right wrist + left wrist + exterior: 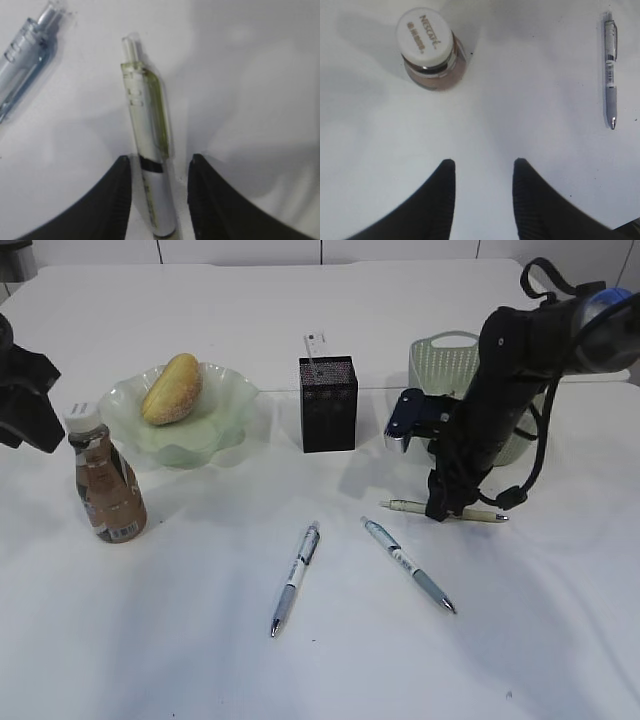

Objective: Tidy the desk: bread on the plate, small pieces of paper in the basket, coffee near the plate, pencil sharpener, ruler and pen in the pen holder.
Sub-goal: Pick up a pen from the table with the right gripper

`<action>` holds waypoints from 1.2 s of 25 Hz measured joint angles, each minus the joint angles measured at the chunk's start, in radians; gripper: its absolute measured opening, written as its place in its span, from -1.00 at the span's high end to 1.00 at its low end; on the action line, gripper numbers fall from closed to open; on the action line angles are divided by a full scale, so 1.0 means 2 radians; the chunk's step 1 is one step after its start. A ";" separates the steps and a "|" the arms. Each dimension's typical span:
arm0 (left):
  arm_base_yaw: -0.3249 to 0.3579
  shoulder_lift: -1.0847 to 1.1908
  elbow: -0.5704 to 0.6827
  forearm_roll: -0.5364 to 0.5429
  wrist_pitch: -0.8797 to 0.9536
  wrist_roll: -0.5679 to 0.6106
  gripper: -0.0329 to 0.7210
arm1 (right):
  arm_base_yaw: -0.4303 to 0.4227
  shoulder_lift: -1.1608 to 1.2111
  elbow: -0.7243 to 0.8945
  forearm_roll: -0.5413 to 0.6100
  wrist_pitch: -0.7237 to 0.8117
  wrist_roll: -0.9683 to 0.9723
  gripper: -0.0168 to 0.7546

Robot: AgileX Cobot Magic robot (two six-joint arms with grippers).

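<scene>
The bread [172, 388] lies on the plate [232, 398]. To the plate's left stands the coffee [105, 485], upright; its white cap [425, 37] is ahead of my left gripper [484, 166], which hangs open and empty above the desk [200, 640]. My right gripper [159, 160] is open, its fingers astride a clear green-tinted pen [145, 115] lying on the desk, with a gap on each side. The ruler [315, 344] pokes out of the pen holder [328, 405]. The basket [445, 362] stands behind the right arm. No pencil sharpener or small pieces of paper are in view.
Two more pens lie on the desk in front of the holder: a grey-blue pen [296, 578] and a teal pen [407, 563]. The right arm [500, 390] leans over the basket's front. A wall runs behind the desk.
</scene>
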 joint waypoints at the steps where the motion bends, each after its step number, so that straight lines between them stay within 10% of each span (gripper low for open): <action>1: 0.000 0.000 0.000 0.000 0.000 0.000 0.20 | 0.000 0.004 0.000 0.000 0.000 0.000 0.16; 30: 0.000 0.000 0.000 -0.006 0.000 0.000 0.20 | 0.000 0.009 -0.005 0.019 0.013 -0.013 0.72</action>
